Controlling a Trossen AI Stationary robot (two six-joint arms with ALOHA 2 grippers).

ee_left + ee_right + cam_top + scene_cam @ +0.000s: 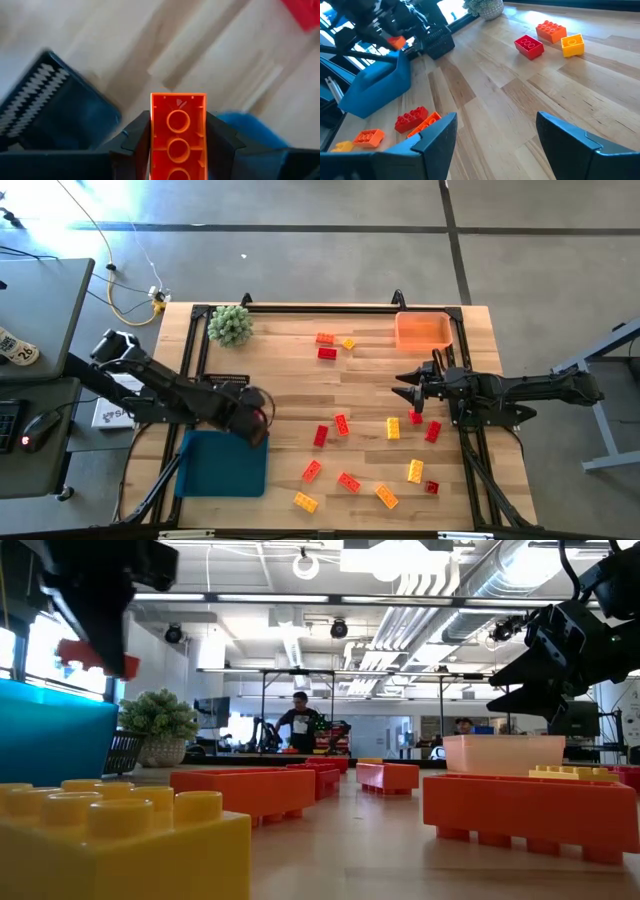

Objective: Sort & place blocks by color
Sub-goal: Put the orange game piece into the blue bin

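Robotics lab (exposed ceiling ducts point(470, 585))

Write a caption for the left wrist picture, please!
Left gripper fingers clamp an orange brick above the blue bin.

overhead, table-level and two wrist views

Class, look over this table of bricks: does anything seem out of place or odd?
Yes: a green spiky plant ball sits at a corner of the table, the only thing that is neither a brick nor a bin. Nothing looks spilled or damaged.
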